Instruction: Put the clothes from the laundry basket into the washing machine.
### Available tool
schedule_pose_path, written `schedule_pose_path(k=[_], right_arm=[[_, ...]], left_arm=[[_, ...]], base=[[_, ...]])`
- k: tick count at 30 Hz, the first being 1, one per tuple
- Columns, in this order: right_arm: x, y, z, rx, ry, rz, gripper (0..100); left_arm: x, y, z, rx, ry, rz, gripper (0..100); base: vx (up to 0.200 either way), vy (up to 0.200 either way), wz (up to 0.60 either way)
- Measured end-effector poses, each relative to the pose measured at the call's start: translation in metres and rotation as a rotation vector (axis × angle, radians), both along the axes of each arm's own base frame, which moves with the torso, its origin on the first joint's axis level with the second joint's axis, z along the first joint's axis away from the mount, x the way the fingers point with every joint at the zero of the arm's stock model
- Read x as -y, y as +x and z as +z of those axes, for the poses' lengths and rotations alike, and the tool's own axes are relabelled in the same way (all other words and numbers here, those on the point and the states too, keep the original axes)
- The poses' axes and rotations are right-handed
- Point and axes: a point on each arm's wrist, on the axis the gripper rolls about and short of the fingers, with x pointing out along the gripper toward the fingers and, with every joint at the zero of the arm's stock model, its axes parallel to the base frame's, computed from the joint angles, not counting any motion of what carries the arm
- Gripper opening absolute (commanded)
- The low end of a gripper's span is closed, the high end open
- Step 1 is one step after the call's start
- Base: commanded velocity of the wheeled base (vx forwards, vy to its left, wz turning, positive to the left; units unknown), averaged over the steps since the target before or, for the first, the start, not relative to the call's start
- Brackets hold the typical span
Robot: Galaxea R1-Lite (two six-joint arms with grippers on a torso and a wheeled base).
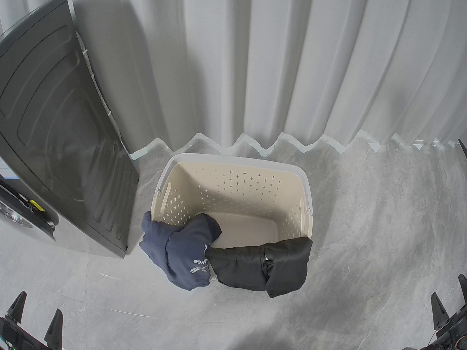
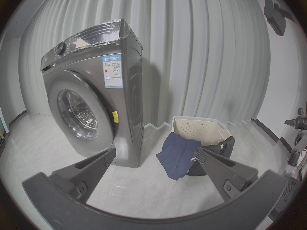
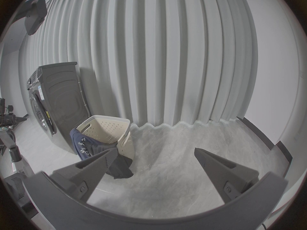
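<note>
Curtain [image 1: 272,49] behind laundry basket [image 1: 233,190]; clothes [image 1: 182,253] over rim; washing machine [image 1: 58,122] beside it — both jaws apart.

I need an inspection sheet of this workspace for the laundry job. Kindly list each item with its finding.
Surface: grey veined floor, flat.
Job's things: cream laundry basket stands on the floor beside the washing machine. A navy garment and a black garment hang over its near rim. The machine door looks shut.
Clutter: nothing seen.
Grippers: left gripper and right gripper are raised and short of the basket, jaws open, holding nothing.
Cables: nothing seen.
Surroundings: white pleated curtain behind the basket and machine.
</note>
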Motion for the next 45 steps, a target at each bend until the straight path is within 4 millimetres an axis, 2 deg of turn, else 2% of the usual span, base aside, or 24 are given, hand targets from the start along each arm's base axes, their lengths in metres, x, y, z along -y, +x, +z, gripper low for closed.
schedule_pose_path(k=[4, 45], right_arm=[[0.0, 0.0, 0.0, 0.0, 0.0, -0.001, 100], [0.0, 0.0, 0.0, 0.0, -0.001, 0.002, 100]], left_arm=[[0.0, 0.0, -0.0001, -0.001, 0.0, 0.0, 100], [0.0, 0.0, 0.0, 0.0, -0.005, 0.001, 100]], base=[[0.0, 0.0, 0.0], [0.0, 0.2, 0.0]])
